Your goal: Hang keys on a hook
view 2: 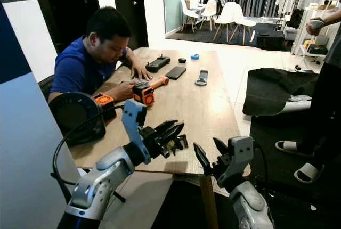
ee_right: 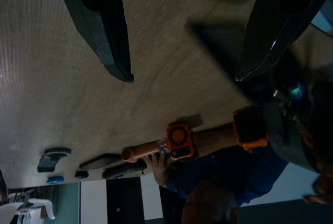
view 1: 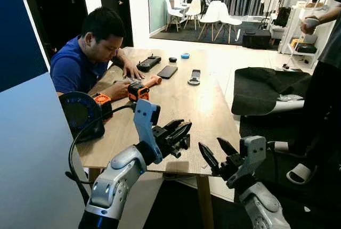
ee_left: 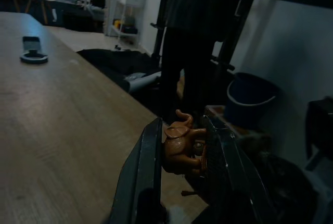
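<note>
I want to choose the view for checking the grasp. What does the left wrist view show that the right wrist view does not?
Left wrist view: the left pincer clamps a brown elephant charm; a standing person and a blue bucket are beyond. Right wrist view: the right pincer, open, faces the wooden table, with a seated person behind an orange tool. Both: that table.

you won't find any readable text, label, brand or number here. the orange and black tool on the worktop and the dark phone farther back carry no lettering you can make out; any marks are too small or blurred.
</note>
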